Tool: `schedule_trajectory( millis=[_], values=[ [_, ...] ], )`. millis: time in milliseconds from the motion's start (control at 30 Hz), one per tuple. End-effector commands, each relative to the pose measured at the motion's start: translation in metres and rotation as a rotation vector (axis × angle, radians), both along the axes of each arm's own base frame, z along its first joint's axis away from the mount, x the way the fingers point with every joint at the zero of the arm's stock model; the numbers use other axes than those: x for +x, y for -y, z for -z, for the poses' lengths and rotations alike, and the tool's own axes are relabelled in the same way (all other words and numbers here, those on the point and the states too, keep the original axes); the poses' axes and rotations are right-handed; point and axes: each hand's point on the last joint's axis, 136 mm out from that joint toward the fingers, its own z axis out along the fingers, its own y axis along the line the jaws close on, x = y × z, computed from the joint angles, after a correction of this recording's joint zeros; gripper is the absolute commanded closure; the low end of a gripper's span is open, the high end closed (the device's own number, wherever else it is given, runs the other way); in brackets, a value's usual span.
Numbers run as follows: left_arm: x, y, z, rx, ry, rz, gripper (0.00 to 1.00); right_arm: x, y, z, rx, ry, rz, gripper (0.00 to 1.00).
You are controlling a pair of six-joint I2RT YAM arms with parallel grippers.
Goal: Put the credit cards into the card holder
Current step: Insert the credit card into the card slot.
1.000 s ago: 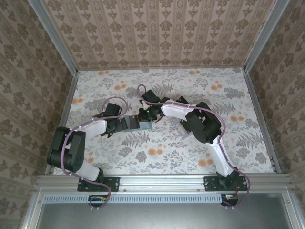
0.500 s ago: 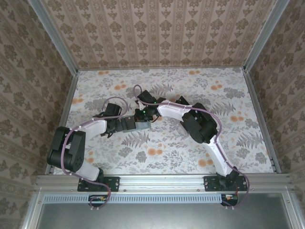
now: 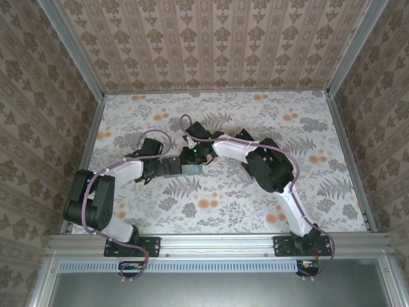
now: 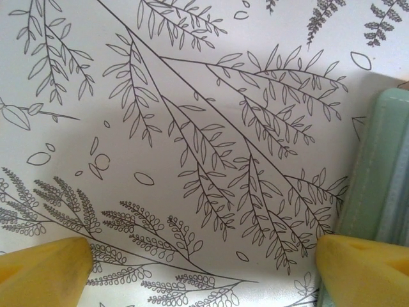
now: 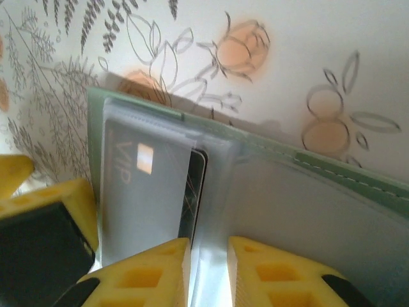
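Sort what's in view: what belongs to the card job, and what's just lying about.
Belongs to the job:
- card holder, lying open
- credit card, slid into a clear pocket of the holder
- right gripper, at that pocket
- left gripper, jaws wide beside the holder's edge

Just there:
- floral table cover
- patterned walls

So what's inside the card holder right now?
A dark card marked VIP, tucked inside the card holder; its lower end is covered by the right pincer.
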Motion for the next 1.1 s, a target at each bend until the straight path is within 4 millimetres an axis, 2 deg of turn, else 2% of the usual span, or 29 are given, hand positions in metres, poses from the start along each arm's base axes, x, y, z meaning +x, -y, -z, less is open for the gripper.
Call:
schedule_trajectory(
  millis=[0, 133, 300, 533, 667, 833, 1067],
  values=[
    [-0.004, 0.003, 0.009, -0.005, -0.039, 0.028, 0.0, -0.004, 0.015, -0.013, 0.005, 0.007, 0.011, 0.75],
    [-0.004, 0.003, 0.009, -0.005, -0.04, 0.029, 0.0, -0.003, 0.033, -0.002, -0.02, -0.012, 0.033, 0.76],
    [-0.002, 0.002, 0.004, -0.009, -0.029, 0.027, 0.0, 0.0, 0.043, -0.008, -0.022, 0.008, 0.041, 0.78],
    [0.007, 0.004, -0.028, -0.049, 0.057, 0.023, 0.0, 0.0, 0.035, -0.035, 0.035, 0.049, 0.004, 0.81],
    [0.011, 0.004, -0.045, -0.077, 0.101, 0.021, 0.0, -0.001, 0.028, -0.041, 0.051, 0.055, -0.007, 0.85],
    [0.013, 0.004, -0.057, -0.095, 0.127, 0.017, 0.0, -0.002, 0.018, -0.035, 0.05, 0.044, -0.018, 0.89],
    [0.011, 0.005, -0.056, -0.103, 0.121, 0.017, 0.0, 0.0, 0.007, -0.021, 0.042, 0.02, -0.021, 0.92]
  ],
)
